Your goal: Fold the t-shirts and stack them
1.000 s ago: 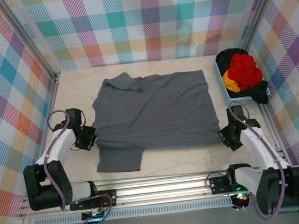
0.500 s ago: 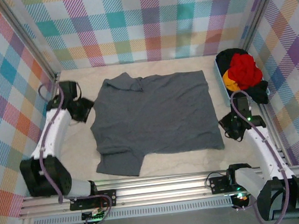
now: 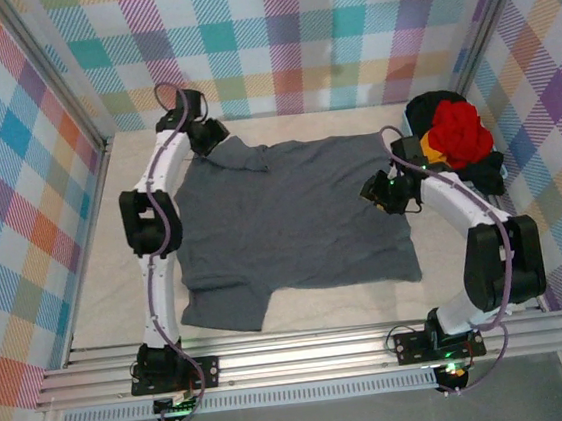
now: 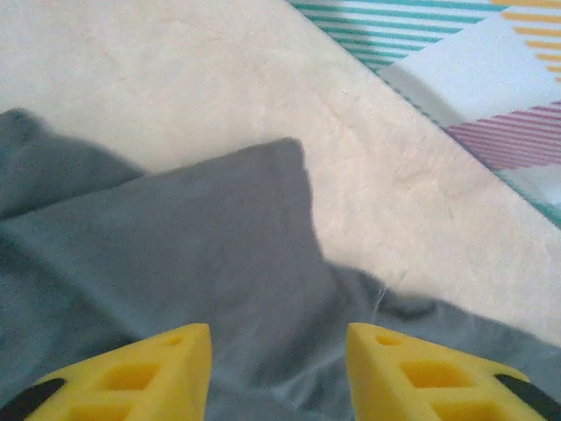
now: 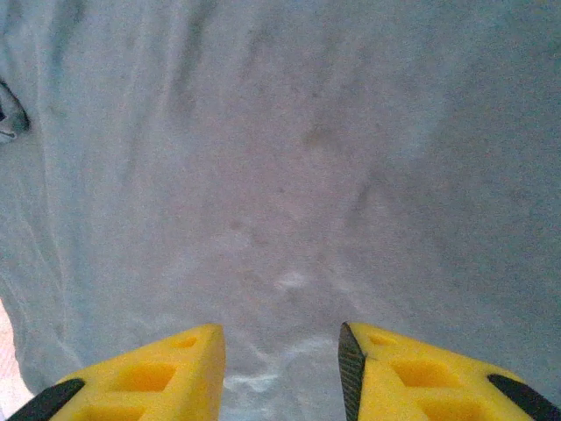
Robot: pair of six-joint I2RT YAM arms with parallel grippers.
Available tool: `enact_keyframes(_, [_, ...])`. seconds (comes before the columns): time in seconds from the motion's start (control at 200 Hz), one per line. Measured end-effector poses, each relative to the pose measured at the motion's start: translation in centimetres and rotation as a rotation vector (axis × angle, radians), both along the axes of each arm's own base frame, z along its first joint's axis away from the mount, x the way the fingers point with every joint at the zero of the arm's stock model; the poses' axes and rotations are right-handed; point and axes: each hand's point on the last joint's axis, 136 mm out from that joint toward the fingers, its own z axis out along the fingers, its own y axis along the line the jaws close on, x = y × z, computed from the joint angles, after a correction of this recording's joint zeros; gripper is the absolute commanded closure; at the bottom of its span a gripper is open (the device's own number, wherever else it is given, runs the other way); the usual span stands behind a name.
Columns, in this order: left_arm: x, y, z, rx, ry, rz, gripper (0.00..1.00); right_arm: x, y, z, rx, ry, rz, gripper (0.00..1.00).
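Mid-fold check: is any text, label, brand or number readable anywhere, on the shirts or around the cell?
None readable.
The grey shirt is plain cloth, with no print or tag text to be seen.
The piled shirts at the right show no lettering.
The walls carry only a plaid pattern.

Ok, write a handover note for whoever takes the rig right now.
Left gripper: open, over the bunched far-left sleeve of the grey t-shirt.
Right gripper: open, above its right side.
Red shirt, orange-yellow shirt and black shirt: heaped at the far right.
Done: grey t-shirt spread on the table.
Left: fold it, then fold and stack the rest.
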Motion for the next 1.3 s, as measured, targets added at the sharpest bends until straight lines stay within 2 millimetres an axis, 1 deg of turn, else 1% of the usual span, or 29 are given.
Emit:
enact_keyframes(0.06, [1.1, -0.5, -0.9, 0.009, -0.012, 0.001, 0.54, 0.0, 0.3, 0.0, 0.007, 0.002, 0.009, 0.60])
enact_keyframes(0.11, [1.6, -0.6, -1.9, 0.023, -0.011, 0.008, 0.53, -0.1, 0.6, 0.0, 0.013, 0.001, 0.017, 0.60])
enact_keyframes(0.23, [2.2, 0.2, -4.8, 0.071, 0.005, 0.040, 0.51, -0.1, 1.3, 0.1, 0.025, 0.002, 0.036, 0.60])
enact_keyframes(0.335, [2.7, 0.9, -6.2, 0.107, 0.001, 0.064, 0.50, -0.2, 2.0, 0.0, 0.035, 0.005, 0.055, 0.60])
enact_keyframes(0.495, [3.5, 0.9, -6.8, 0.106, -0.011, 0.075, 0.55, 0.0, 2.3, -0.5, 0.046, 0.014, 0.057, 0.61])
enact_keyframes(0.565, [3.6, 0.8, -6.9, 0.094, -0.010, 0.084, 0.55, 0.1, 2.4, -1.4, 0.046, 0.036, 0.050, 0.62])
enact_keyframes(0.64, [3.5, 0.8, -7.0, 0.086, -0.003, 0.095, 0.53, 0.1, 2.2, -2.6, 0.036, 0.068, 0.043, 0.61])
enact_keyframes(0.685, [3.5, 0.9, -7.0, 0.079, 0.005, 0.104, 0.56, 0.1, 2.1, -3.3, 0.024, 0.089, 0.038, 0.62])
enact_keyframes(0.72, [3.3, 1.0, -7.0, 0.075, 0.015, 0.109, 0.60, 0.0, 1.9, -3.8, 0.012, 0.111, 0.030, 0.62])
enact_keyframes(0.775, [2.8, 1.1, -7.3, 0.063, 0.046, 0.126, 0.71, 0.0, 1.5, -4.5, -0.012, 0.137, 0.019, 0.62])
enact_keyframes(0.815, [2.3, 1.3, -7.6, 0.058, 0.070, 0.131, 0.73, 0.1, 1.4, -4.8, -0.023, 0.151, 0.012, 0.62])
enact_keyframes(0.955, [0.7, 2.4, -9.4, 0.055, 0.158, 0.159, 0.74, 0.2, 0.9, -6.2, -0.050, 0.213, -0.009, 0.62])
enact_keyframes(1.015, [0.4, 2.6, -9.2, 0.046, 0.156, 0.162, 0.74, 0.2, 0.8, -7.1, -0.064, 0.250, -0.018, 0.63])
enact_keyframes(1.11, [-1.3, 3.2, -9.3, 0.052, 0.195, 0.167, 0.74, -0.3, 0.3, -8.8, -0.097, 0.313, -0.026, 0.63])
enact_keyframes(1.25, [-2.8, 3.8, -9.4, 0.050, 0.226, 0.177, 0.75, -0.7, -0.1, -8.9, -0.121, 0.325, -0.035, 0.63])
enact_keyframes(1.304, [-3.5, 4.1, -9.3, 0.052, 0.237, 0.182, 0.74, -0.8, -0.3, -8.9, -0.126, 0.324, -0.037, 0.63])
